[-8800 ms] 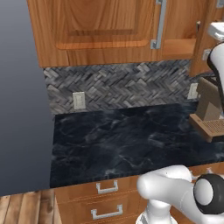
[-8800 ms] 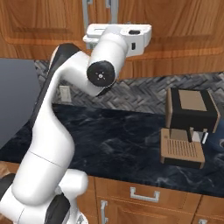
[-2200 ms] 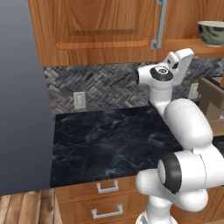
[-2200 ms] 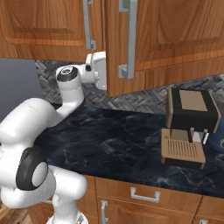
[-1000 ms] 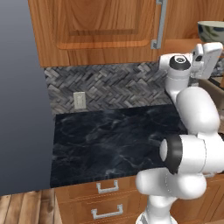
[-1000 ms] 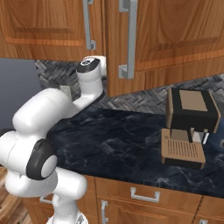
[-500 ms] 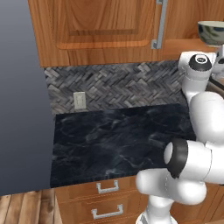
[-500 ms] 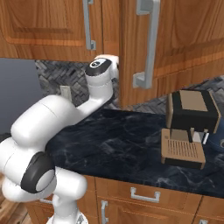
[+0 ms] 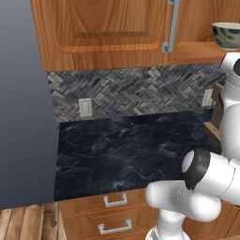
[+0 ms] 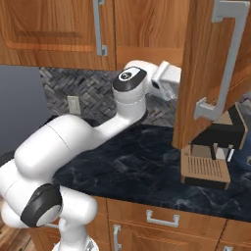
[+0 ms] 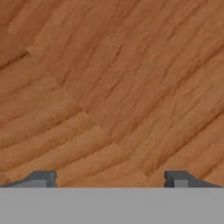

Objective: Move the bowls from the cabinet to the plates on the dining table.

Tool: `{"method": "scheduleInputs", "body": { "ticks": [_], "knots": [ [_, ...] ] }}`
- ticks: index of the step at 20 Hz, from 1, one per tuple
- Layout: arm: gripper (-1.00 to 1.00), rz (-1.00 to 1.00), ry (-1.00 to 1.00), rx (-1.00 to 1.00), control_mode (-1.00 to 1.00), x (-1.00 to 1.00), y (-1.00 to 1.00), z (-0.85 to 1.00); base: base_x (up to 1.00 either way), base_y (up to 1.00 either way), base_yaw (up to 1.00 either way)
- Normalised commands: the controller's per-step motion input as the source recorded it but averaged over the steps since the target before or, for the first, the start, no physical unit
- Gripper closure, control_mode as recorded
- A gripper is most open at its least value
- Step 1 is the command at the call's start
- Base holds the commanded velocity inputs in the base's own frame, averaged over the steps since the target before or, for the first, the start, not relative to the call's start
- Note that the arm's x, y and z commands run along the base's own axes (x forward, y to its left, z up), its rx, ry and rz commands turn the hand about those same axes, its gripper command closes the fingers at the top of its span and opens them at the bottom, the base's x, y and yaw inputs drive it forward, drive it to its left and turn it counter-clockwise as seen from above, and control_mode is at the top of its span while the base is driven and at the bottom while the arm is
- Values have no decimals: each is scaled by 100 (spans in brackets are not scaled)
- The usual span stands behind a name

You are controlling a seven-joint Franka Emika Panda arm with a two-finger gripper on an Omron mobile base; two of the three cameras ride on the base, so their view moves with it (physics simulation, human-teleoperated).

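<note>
Outlet [image 9: 85, 107] sat at 9 o'clock on the herringbone backsplash [image 9: 140, 91] in the left base view, above the black marble counter [image 9: 126, 150] and its drawers [image 9: 115, 200]. Cabinet [image 9: 108, 28] hung at 12 o'clock, one door shut, its grey bar handle [image 9: 171, 23] upright. Bowl [image 9: 227, 35], cream with dark mottling, stood on the cabinet shelf [image 9: 197, 49] at 2 o'clock, beside my white arm [image 9: 230, 117].

In the right base view the open cabinet door [image 10: 208, 73] swung out at 2 o'clock, hiding my hand behind its edge. Coffee machine [image 10: 213, 147] stood at 4 o'clock on the counter.

In the hand view my gripper [image 11: 109, 179] was spread wide, holding nothing, fingertips [image 11: 43, 178] at 7 and 5 o'clock, wood grain close ahead.
</note>
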Motion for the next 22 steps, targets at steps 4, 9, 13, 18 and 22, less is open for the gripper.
{"method": "scheduleInputs", "body": {
  "ticks": [4, 9, 13, 18, 22],
  "knots": [
    [-100, -8, -10, -3, -100, -39, -66, 0, 0, 0, 0],
    [-100, -6, -9, -6, -100, -23, -55, 0, 0, 0, 0],
    [-100, -6, -9, -8, -100, -12, -62, 0, 0, 0, 0],
    [-100, -3, -8, -7, -100, -7, -27, -1, 0, 0, 0],
    [-100, 0, -8, -5, -100, -22, 66, -6, 0, 0, 0]
  ]
}}
